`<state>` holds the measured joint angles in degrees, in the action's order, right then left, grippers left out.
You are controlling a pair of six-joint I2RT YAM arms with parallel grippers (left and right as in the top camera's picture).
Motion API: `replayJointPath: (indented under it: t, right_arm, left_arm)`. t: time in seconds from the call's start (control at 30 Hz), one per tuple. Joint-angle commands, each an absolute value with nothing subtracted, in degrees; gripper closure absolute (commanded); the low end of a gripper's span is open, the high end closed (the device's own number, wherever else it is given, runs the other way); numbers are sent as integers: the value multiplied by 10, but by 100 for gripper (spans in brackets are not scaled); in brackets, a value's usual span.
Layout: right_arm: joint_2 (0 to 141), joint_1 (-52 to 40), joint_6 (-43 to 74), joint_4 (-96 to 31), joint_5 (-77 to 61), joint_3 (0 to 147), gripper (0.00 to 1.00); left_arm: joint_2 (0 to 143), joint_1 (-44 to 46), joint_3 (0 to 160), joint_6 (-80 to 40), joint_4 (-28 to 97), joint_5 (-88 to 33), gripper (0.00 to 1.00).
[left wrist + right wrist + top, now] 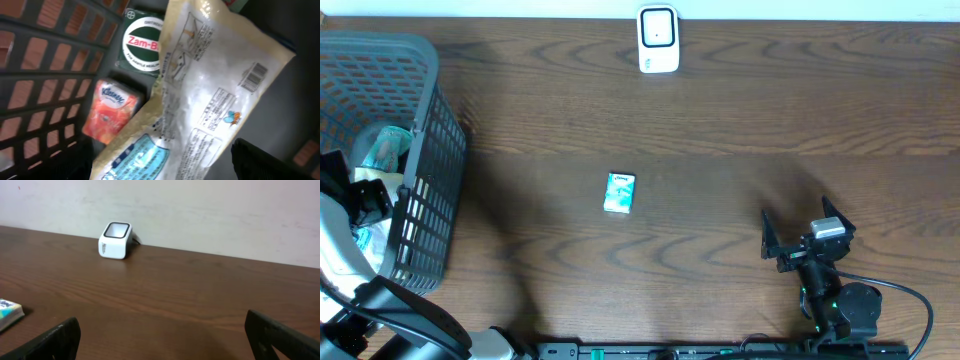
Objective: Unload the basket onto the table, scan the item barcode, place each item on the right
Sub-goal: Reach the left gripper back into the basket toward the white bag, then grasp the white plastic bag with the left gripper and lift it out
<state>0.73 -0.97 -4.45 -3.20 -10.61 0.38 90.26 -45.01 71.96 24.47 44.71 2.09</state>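
My left gripper [368, 197] is down inside the grey basket [428, 160] at the left. In the left wrist view it [165, 167] stands open, its dark fingers [272, 160] either side of a pale yellow plastic packet [210, 95] whose barcode [254, 76] faces up. A small teal box [619, 192] lies flat mid-table, and its edge [7, 312] shows in the right wrist view. The white scanner [658, 39] stands at the far edge, facing the room [115, 240]. My right gripper [802, 228] rests open and empty near the front right [162, 340].
Under and beside the packet in the basket lie a green Zam-Buk box [142, 42] and an orange Kleenex pack [110, 110]. The basket's slatted wall [45, 60] closes in on the left. A cable [910, 300] loops by the right arm's base.
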Motion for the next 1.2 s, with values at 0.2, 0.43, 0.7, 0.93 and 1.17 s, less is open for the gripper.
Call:
replayJointPath:
  t: [0.2,0.43,0.7,0.93,1.17]
  right_arm:
    - [6,-4,-41,-34,-106,3,1]
    - [6,-4,-41,-35,-106,3,1]
    - [6,-4,-41,-34,-106,3,1]
    - [6,-4,-41,-35,-106,3,1]
    - [6,-4,-41,-34,-106,3,1]
  left_arm:
    - [917,-486,723,263,442,41,12]
    - [956,-488,723,263,443,34,12]
    - [1009,-488,723,263,463,-26,12]
    - [1038,-488,723,263,475,-63,42]
    - [1034,-488,725,263,474,-65,82]
